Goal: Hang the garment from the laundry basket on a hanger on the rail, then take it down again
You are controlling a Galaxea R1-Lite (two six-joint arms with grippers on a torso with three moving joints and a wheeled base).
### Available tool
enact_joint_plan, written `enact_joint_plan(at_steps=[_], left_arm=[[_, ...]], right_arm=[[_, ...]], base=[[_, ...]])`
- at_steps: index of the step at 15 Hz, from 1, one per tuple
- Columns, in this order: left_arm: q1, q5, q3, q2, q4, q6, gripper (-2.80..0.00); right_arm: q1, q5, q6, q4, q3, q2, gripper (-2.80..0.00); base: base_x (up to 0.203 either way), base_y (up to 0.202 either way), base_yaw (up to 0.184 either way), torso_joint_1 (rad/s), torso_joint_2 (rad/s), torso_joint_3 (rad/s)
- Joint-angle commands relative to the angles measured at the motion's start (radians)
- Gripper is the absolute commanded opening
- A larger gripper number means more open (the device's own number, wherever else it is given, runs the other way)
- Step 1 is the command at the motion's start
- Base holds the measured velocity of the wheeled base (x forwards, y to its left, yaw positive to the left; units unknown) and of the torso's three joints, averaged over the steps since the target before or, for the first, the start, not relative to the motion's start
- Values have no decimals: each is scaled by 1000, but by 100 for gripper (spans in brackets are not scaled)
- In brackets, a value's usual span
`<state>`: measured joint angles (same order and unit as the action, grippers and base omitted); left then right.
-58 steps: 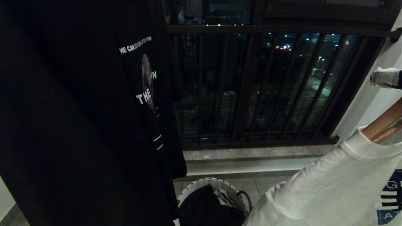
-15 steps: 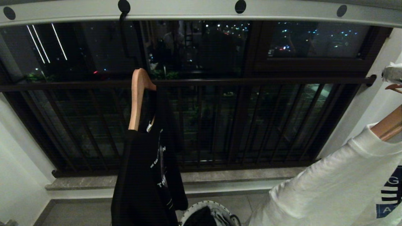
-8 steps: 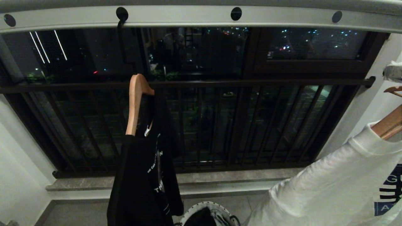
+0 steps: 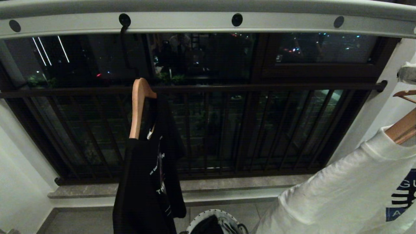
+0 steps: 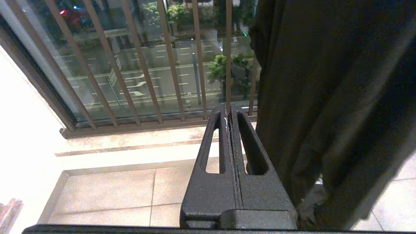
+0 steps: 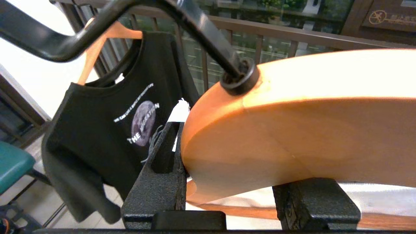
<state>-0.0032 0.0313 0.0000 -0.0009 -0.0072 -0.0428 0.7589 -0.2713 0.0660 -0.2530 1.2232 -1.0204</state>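
Note:
The pale rail [image 4: 195, 21] with dark round holes runs across the top of the head view. At the right edge a white garment [image 4: 341, 198] hangs on a wooden hanger [image 4: 403, 130]. In the right wrist view my right gripper [image 6: 242, 146] is shut on that hanger's thick wooden body [image 6: 308, 123], just below its black hook [image 6: 195, 29]. The laundry basket's white rim [image 4: 211, 214] peeks in at the bottom, with dark cloth inside. My left gripper [image 5: 228, 109] is shut and empty, low beside a hanging dark cloth [image 5: 325, 97].
A black printed T-shirt [image 4: 149, 188] on a second wooden hanger [image 4: 138, 104] hangs from a hook in the rail. The dark window grille [image 4: 227, 87] and a stone sill [image 4: 227, 183] lie behind. A teal stool [image 6: 13, 165] stands off to one side.
The head view has kept rising, so the rail sits lower in the picture and the basket is almost out at the bottom. Neither arm has moved.

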Motion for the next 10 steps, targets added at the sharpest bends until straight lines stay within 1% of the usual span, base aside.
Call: enact_joint_plan(at_steps=[1, 6, 8, 10], left_arm=[[0, 1, 3, -1, 0, 0, -280], [0, 1, 2, -1, 0, 0, -280], [0, 1, 3, -1, 0, -1, -280], [0, 1, 2, -1, 0, 0, -280]], right_arm=[[-1, -2, -2, 0, 0, -3, -280], [-7, 0, -8, 4, 8, -10, -280], [-31, 6, -3, 4, 30, -27, -280], [-77, 35, -2, 2, 53, -45, -280]], base=[[0, 0, 0, 0, 0, 0], [0, 0, 0, 0, 0, 0], [0, 0, 0, 0, 0, 0], [0, 0, 0, 0, 0, 0]])
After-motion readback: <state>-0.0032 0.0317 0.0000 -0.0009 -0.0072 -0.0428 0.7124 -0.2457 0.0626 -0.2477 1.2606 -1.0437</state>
